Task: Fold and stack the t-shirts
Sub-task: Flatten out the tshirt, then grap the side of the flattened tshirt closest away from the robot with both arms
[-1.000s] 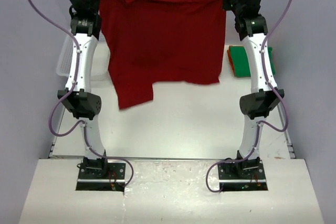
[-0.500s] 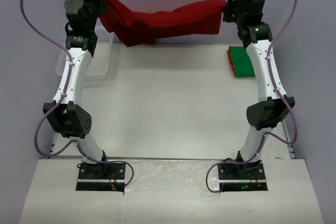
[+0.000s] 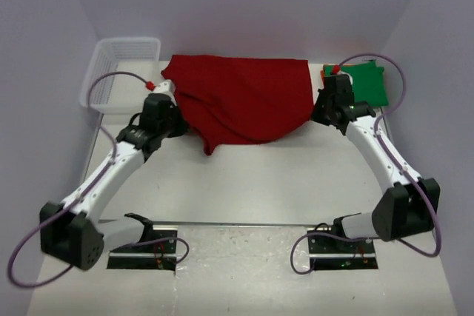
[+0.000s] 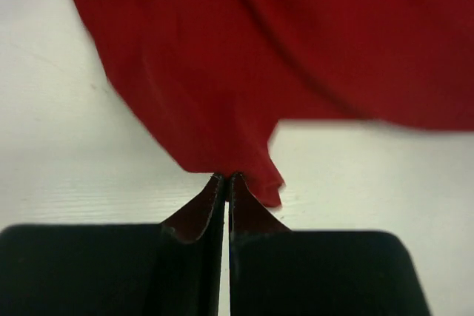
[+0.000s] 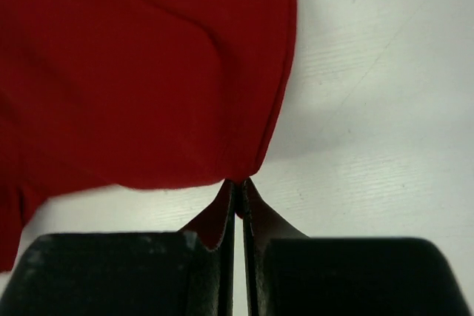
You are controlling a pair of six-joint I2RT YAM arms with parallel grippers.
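change: dark red t-shirt (image 3: 244, 98) down from mid-air hang, now being lowered onto table (image 3: 259, 175) | left gripper (image 4: 226, 177), right gripper (image 5: 238, 181): both pinched on its edge | next: probably release, start fold

No text, label, brand or number is readable anywhere.

The dark red t-shirt (image 3: 241, 98) is plain, one even shade with no print. At three o'clock from it, the green t-shirt (image 3: 368, 83) is a bright, plain green. The mesh basket (image 3: 111, 64) at ten o'clock is white, like the table (image 3: 252, 175). The left arm (image 3: 111, 172) and right arm (image 3: 381, 153) are white with black joints and purple cables (image 3: 118, 74). The left gripper (image 4: 226, 180) and right gripper (image 5: 238, 184) are black.
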